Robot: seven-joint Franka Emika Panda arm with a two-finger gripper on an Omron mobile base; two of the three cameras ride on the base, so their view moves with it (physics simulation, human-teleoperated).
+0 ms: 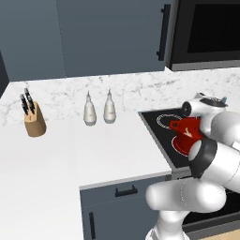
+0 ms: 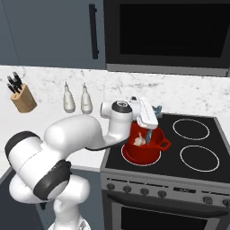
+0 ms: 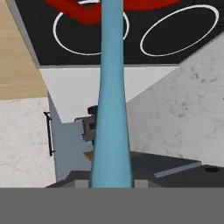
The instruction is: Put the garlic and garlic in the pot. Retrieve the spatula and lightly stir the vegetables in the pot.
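The fingers pinch the spatula (image 3: 111, 109) by its thin, stiff, light handle, blade down in the pot (image 2: 144, 150) on the near left burner beside a garlic (image 2: 139, 140), so a high grip suits gentle stirring.

We see flat, even rendered light in all views, bright on the counter (image 1: 70, 154) with no clear source. Shadows are soft: faint ones lie under the knife block (image 1: 34, 123) at 9 o'clock and the two bottles (image 1: 97, 109). The stove (image 2: 197, 148) top is dark and free of glare. Edges are slightly soft and pixelated; the spatula (image 3: 112, 96) handle looms close, somewhat blurred.
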